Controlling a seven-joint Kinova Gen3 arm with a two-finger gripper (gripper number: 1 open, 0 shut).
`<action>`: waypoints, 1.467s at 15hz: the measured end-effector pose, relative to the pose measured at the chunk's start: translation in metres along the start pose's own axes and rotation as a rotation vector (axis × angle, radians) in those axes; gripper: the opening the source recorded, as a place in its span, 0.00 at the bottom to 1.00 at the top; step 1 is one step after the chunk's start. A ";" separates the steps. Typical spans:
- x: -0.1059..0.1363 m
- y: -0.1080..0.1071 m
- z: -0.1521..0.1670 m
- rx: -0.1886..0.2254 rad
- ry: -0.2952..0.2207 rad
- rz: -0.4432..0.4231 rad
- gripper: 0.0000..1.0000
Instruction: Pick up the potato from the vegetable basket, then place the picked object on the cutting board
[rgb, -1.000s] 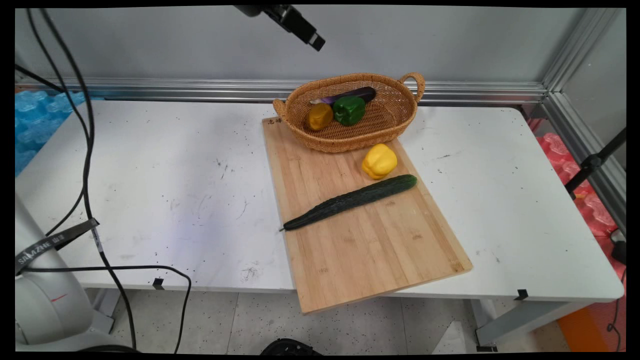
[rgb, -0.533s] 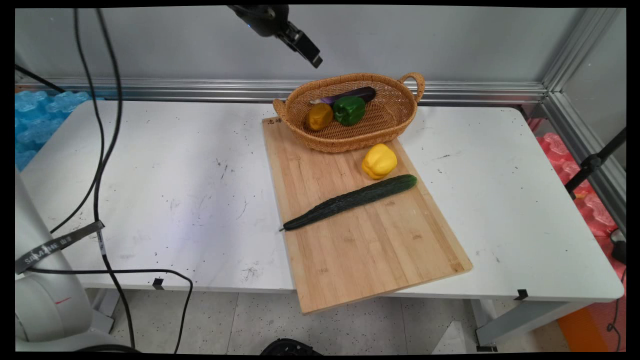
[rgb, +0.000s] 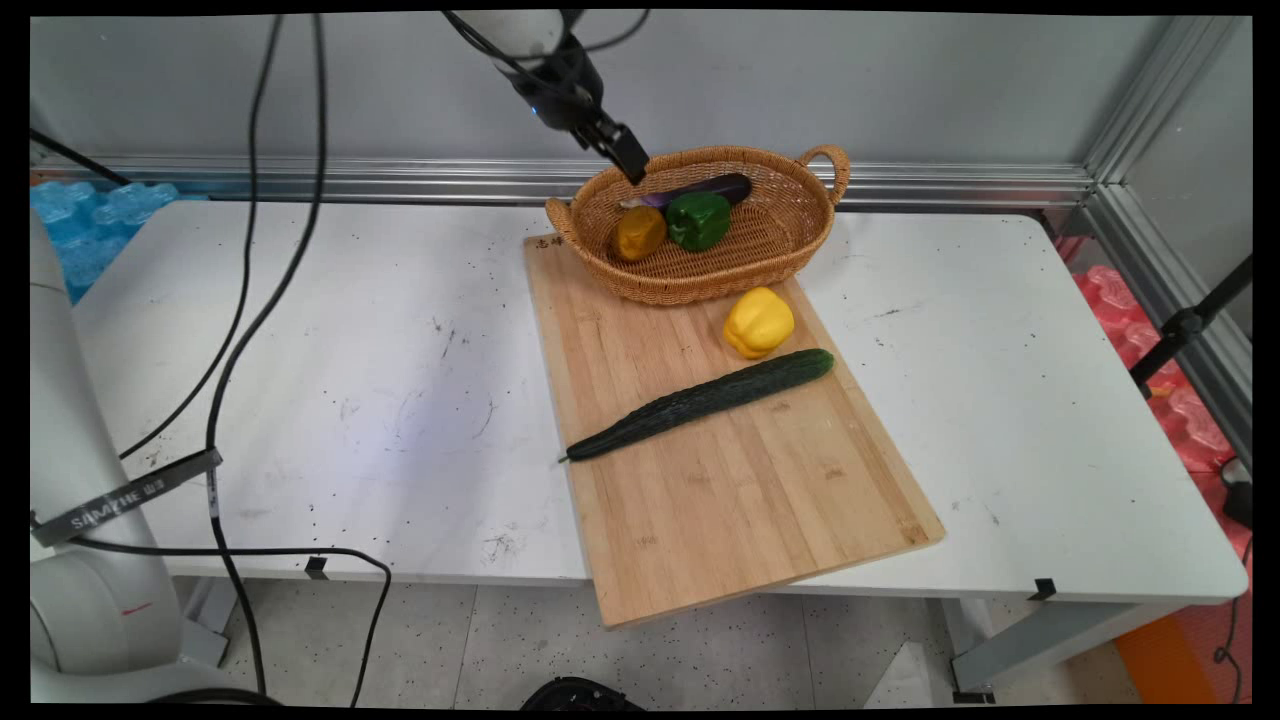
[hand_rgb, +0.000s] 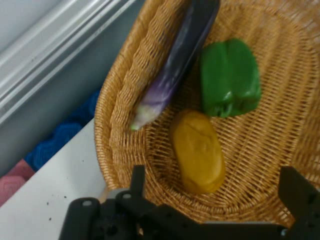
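My gripper (rgb: 628, 163) hangs open just above the back left rim of a woven basket (rgb: 770, 255). In the hand view its fingers (hand_rgb: 138, 179) stand wide apart with nothing between them (hand_rgb: 216, 177). Below them in the basket lie a smooth brownish-yellow thing like a potato or mango, a green pepper (hand_rgb: 230, 77) and a purple eggplant (hand_rgb: 175, 60) that leans on the basket wall (hand_rgb: 125, 115). From the main view the brownish-yellow thing (rgb: 640, 232) is at the basket's left, the green pepper (rgb: 698, 220) beside it, and the eggplant (rgb: 700, 188) behind both.
The basket stands on the far end of a wooden cutting board (rgb: 740, 500) that overhangs the table's near edge. A yellow pepper (rgb: 758, 322) and a long cucumber (rgb: 700, 403) lie on the board. Black cables (rgb: 230, 330) hang at the left.
The gripper has come down from the top of the picture to just above the basket's back left rim. The cables have swung to the right. The vegetables have not moved.
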 end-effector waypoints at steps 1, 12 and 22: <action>0.001 0.001 0.012 0.001 -0.016 0.000 1.00; 0.007 0.007 0.108 -0.009 -0.135 0.019 1.00; 0.011 0.005 0.120 -0.011 -0.137 0.044 0.00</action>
